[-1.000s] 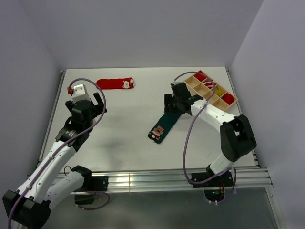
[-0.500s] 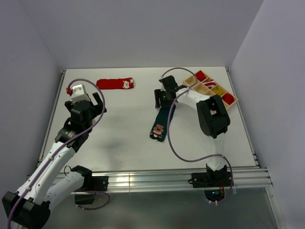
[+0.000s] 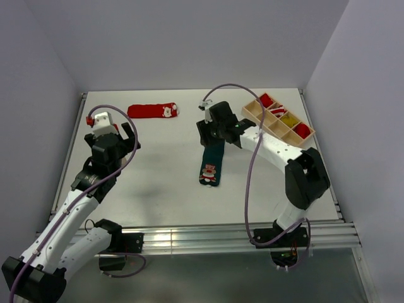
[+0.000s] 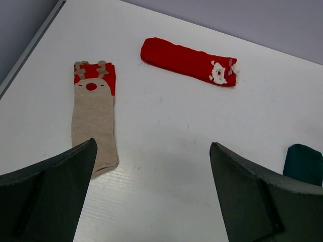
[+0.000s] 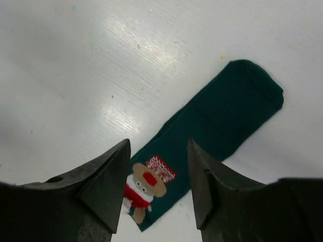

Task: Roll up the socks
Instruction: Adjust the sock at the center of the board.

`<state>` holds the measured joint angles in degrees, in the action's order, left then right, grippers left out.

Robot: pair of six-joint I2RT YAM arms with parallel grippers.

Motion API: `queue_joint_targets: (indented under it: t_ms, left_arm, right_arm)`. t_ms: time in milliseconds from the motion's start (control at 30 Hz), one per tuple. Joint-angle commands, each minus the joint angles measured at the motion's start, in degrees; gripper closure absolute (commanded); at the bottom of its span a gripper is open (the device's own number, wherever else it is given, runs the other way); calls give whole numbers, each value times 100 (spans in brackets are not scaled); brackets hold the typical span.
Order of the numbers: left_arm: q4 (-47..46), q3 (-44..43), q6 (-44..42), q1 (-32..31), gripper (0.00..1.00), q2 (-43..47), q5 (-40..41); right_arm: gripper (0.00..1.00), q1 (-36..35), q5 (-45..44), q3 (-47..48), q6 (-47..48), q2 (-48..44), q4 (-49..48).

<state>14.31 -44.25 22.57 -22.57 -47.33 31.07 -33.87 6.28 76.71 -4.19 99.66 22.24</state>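
The dark green sock with a small white-and-red figure [image 5: 217, 121] is lying flat near the middle of the white table [image 3: 158, 189], its figure end pointing toward the arms. The right gripper [image 5: 159, 147] is hovering over it, fingers partly apart and gripping nothing. A long red sock [image 4: 189, 61] is lying near the far edge. A beige sock with a red cuff [image 4: 93, 118] is lying ahead of the left gripper [image 4: 151, 171], whose fingers are standing wide and empty. A beige compartment tray [image 3: 250, 108] is sitting at the far right.
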Motion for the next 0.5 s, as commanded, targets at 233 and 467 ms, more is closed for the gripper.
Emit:
queue_joint_targets:
  t_ms: [233,467]
  left_arm:
    - [-200,22,-16,16,1,137,-259]
    - [-182,22,-33,15,0,163,-277]
  right_arm:
    - [61,-32,-110,-1167,-398,-245,-553]
    - [60,-190,-136,-948,-802,413,-703]
